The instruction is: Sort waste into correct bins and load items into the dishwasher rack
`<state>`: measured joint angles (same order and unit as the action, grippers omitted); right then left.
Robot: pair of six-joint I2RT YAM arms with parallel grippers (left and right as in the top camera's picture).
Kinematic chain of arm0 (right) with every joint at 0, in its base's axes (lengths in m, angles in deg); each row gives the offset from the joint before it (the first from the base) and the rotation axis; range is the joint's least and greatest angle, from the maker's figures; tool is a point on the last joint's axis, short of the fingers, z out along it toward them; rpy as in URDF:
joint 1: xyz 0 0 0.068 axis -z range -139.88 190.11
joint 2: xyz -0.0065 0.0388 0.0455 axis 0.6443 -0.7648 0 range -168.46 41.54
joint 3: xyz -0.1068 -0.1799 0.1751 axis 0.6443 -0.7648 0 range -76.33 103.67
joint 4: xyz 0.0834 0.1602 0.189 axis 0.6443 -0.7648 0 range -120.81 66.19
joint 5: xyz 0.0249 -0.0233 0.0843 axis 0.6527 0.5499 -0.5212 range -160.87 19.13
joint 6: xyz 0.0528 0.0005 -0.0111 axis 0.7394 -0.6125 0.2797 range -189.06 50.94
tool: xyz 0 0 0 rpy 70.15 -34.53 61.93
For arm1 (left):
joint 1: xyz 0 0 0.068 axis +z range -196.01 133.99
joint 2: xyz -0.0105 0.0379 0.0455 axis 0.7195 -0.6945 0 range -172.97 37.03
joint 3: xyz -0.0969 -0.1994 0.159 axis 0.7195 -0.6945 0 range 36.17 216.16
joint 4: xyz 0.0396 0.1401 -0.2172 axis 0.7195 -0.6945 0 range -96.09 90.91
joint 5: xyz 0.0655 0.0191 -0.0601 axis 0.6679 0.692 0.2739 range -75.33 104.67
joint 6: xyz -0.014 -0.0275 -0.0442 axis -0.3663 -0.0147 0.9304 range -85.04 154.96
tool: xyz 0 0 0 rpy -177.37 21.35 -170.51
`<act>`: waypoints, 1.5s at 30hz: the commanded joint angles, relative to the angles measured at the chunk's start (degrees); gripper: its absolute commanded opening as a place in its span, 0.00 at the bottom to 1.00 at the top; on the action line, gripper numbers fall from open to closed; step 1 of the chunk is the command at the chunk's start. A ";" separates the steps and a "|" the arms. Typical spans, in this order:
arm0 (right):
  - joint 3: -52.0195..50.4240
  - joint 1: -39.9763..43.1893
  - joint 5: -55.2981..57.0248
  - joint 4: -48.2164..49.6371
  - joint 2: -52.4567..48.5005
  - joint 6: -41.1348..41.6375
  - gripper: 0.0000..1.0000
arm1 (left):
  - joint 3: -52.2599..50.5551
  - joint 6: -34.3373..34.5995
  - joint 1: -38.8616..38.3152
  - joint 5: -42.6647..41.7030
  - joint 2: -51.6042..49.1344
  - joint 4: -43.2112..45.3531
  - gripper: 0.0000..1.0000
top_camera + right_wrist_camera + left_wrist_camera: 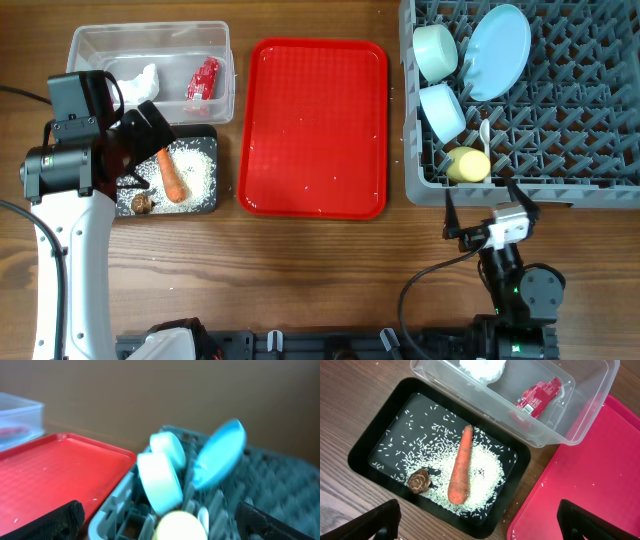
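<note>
**Rack**, large grey plastic square grid with upright pegs (580,120): right side of the table, carrying all the dishes.
**Red tray**, flat plastic (315,120): centre, bare except for a few pale specks.
**Clear tub**, rectangular plastic (110,45): far left. It holds the crumpled white napkin (482,367) and the red-and-clear wrapper (538,394).
**Black tray**, shallow and rectangular (375,442): just beside the tub. It holds the orange carrot (461,467), the brown scrap (420,480) and the white rice grains (485,467).
**Plate**, pale blue and round (497,50): on edge among the pegs.
**Bowls**, two, small and pale (436,50) (443,110): tipped on their sides, left of the plate.
**Cup**, small and yellow (467,165): near corner of the rack.
**Spoon**, white plastic (485,133): beside the cup.

**Step:** sorting and loading both look finished. The next move probably needs no grasp, only lifting the arms clear and perhaps checking the specks.

**Left gripper** (479,510): its arm is bent over the black tray with the wrist facing down. The claw is spread wide and empty.
**Right gripper** (488,208): raised at the rack's near edge, pointing level out over it. The claw is spread wide and empty.
</note>
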<state>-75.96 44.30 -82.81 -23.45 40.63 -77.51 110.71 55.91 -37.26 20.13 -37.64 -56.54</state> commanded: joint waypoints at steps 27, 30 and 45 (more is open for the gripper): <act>-0.07 0.17 6.40 -0.02 0.63 7.08 1.00 | -40.63 0.52 -0.11 -7.80 30.32 39.28 1.00; -0.07 0.17 6.43 -0.02 0.63 7.08 1.00 | -50.90 0.02 -2.60 -7.34 38.14 46.69 1.00; -0.07 0.17 6.43 -0.02 0.63 7.08 1.00 | -74.23 0.55 -3.48 -7.39 72.48 53.07 1.00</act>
<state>-75.96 44.30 -77.15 -23.62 40.77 -71.44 37.25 56.33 -40.41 13.02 31.93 -2.93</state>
